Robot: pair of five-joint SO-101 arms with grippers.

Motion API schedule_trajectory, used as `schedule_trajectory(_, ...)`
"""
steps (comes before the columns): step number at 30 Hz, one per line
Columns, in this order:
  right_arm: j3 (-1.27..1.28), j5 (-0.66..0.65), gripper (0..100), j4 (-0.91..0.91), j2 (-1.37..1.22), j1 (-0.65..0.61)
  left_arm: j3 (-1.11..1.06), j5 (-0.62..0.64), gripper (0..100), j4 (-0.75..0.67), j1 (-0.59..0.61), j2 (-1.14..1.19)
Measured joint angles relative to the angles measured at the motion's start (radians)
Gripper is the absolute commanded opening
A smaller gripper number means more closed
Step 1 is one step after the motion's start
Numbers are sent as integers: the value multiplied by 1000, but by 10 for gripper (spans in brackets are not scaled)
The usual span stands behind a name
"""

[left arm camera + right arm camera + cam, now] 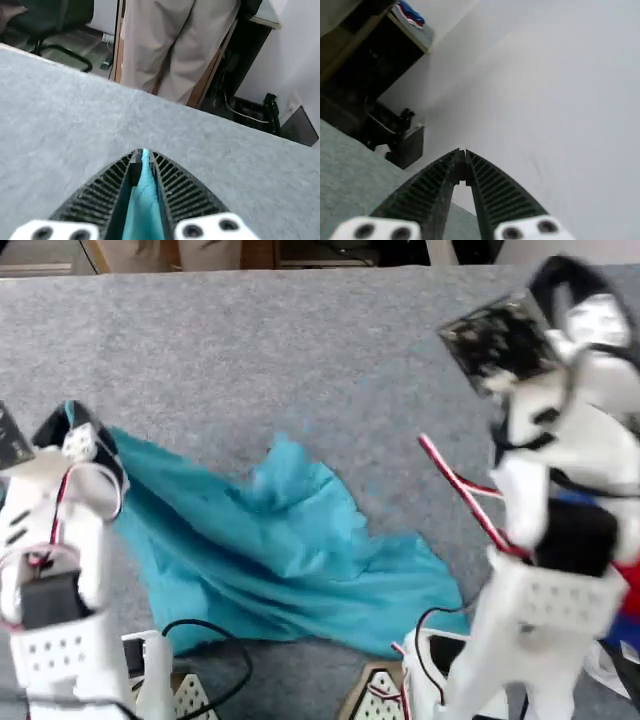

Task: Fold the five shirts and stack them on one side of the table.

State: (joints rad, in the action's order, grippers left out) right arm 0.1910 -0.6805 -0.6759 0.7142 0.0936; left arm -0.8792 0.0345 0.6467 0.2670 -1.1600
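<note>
Pinching one corner of the teal shirt (290, 550), the left jaws are closed tight on the cloth. The shirt lies crumpled and spread on the grey worktop (300, 340), between the left arm (55, 530) and the right arm (560, 490). To the shirt's right, the right jaws are raised, tips together, holding nothing. A black cable (205, 622) loops at the shirt's near edge. Beyond the right arm, red and blue cloth (628, 590), possibly another shirt, is mostly hidden.

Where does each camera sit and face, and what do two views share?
High view: above the table, looking down on the shirt; left arm and right arm show.
Left wrist view: on left arm, facing across the table; left gripper shut on shirt.
Right wrist view: on right arm, facing a wall; right gripper shut.
Shared: shirt, high and left wrist views.
</note>
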Motion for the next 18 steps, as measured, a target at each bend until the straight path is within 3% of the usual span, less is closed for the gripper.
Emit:
schedule_trajectory(7, 153, 38, 5, 14, -121, -132, 2, -41, 19, -91, -103, 341)
schedule_trajectory(12, 49, 149, 8, -184, -356, -203, 2, -51, 19, -91, -121, 520)
schedule_trajectory(18, -288, 209, 17, -509, -686, -330, -25, -51, 19, -115, -61, 634)
